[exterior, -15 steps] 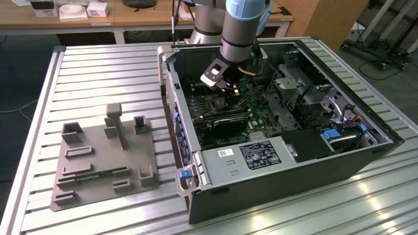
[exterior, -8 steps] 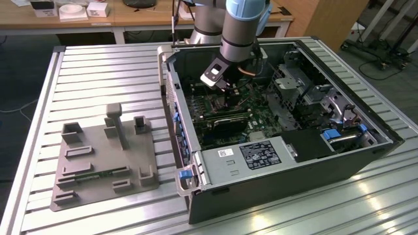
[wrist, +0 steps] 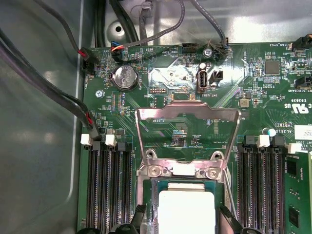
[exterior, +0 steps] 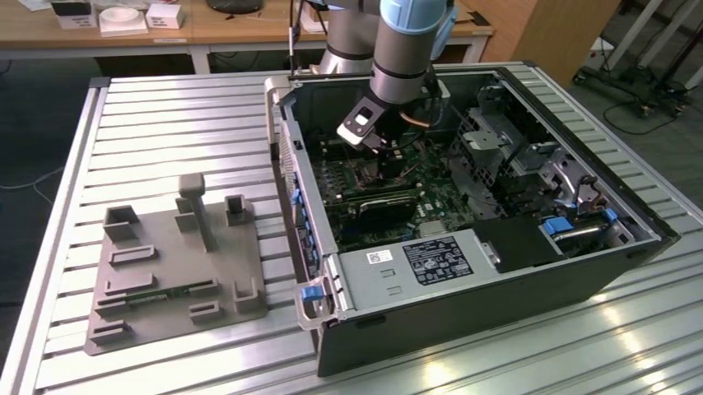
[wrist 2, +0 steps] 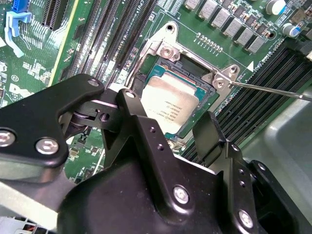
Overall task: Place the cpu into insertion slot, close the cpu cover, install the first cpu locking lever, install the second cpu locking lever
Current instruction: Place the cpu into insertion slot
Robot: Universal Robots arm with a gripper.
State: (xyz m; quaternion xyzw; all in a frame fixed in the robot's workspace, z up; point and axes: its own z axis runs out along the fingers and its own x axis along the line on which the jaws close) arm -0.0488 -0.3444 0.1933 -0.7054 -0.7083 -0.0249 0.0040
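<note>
Since the chip (wrist 2: 168,105) lies flat in its socket (wrist 2: 192,66) and the cover (wrist: 188,113) stands tipped up on its hinge, I hold my hand (wrist: 183,222) wide, straddling the chip without touching, so nothing shifts it.

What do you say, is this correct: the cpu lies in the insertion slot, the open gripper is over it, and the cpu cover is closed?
Not quite. The cpu cover is open: the first wrist view shows it swung back on its hinge, clear of the cpu. The rest holds: the cpu lies in the insertion slot, the open gripper over it.
</note>
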